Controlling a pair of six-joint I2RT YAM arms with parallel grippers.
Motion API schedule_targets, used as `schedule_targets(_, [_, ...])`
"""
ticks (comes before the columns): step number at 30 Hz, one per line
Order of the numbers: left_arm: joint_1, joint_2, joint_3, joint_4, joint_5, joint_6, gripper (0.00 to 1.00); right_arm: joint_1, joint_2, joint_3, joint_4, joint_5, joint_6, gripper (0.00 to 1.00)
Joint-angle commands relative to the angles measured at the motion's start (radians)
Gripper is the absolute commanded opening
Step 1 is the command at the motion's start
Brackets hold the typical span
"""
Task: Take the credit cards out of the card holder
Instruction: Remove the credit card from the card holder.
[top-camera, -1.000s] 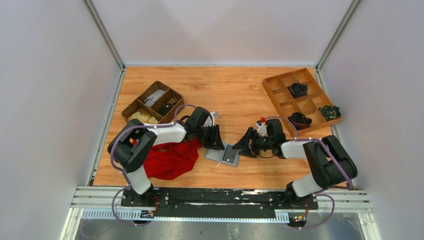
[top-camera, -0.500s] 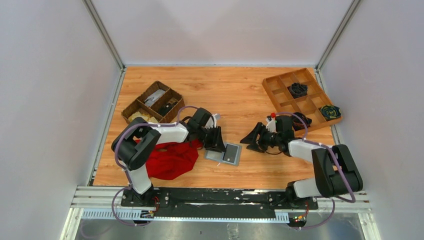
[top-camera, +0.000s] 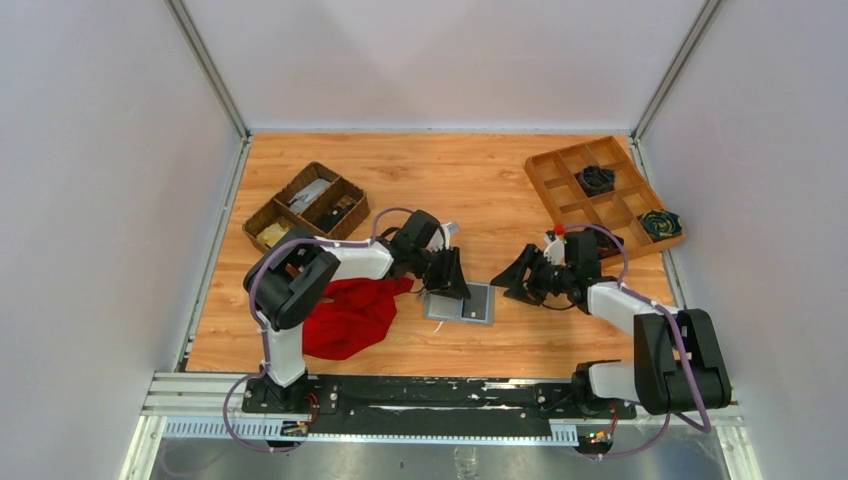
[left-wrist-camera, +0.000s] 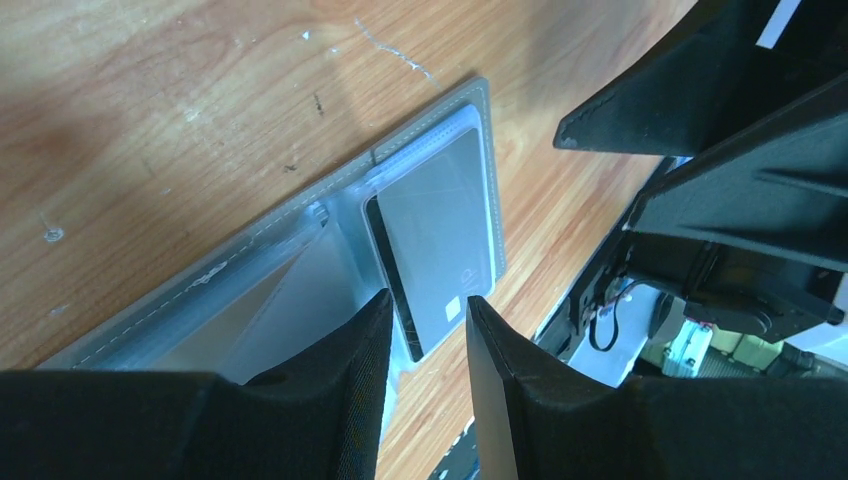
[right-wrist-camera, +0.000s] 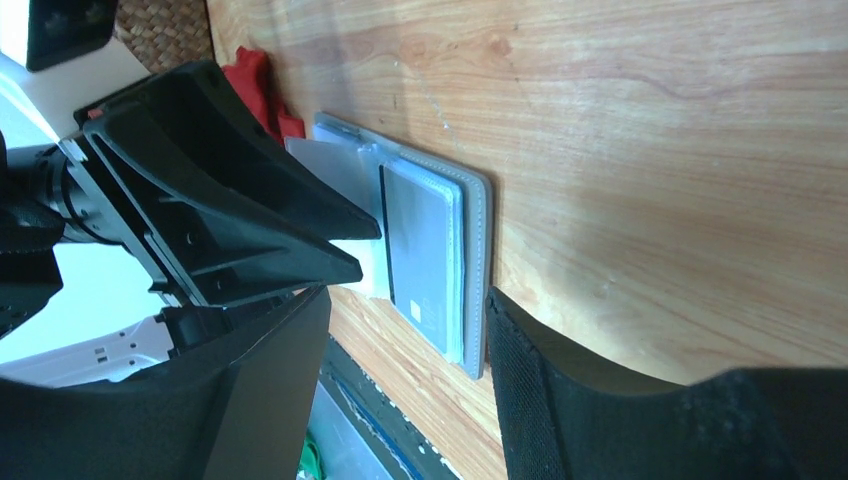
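Observation:
The grey card holder lies open and flat on the wooden table. A dark grey credit card with a small chip sits in the clear slot of its right half, also seen in the right wrist view. My left gripper points down at the holder's left half, its fingers a narrow gap apart with nothing seen between them. Just right of the holder, my right gripper stands wide open and faces the holder's right edge without touching it.
A crumpled red cloth lies under the left arm. A dark wicker basket with small items stands at the back left. A wooden compartment tray holding dark objects sits at the back right.
The left gripper has moved right, and the card holder has slid right with it. The right gripper has drawn back to the right, staying open.

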Motion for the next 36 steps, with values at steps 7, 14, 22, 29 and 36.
schedule_targets(7, [0.009, -0.106, -0.056, 0.016, -0.063, -0.025, 0.38, 0.066, -0.013, 0.043, -0.013, -0.100, -0.046, 0.64])
schedule_targets(14, [0.012, -0.110, -0.063, 0.016, -0.097, -0.025, 0.40, 0.113, 0.091, 0.029, 0.129, -0.156, 0.019, 0.64])
schedule_targets(22, [0.012, -0.074, -0.062, 0.016, -0.085, -0.017, 0.41, 0.143, 0.113, 0.013, 0.143, -0.132, 0.016, 0.64])
schedule_targets(29, [0.012, -0.042, -0.069, 0.016, -0.077, -0.009, 0.41, 0.145, 0.127, 0.006, 0.141, -0.102, 0.010, 0.64])
schedule_targets(36, [0.014, -0.031, -0.077, 0.016, -0.084, -0.009, 0.41, 0.144, 0.132, -0.001, 0.123, -0.079, -0.001, 0.63])
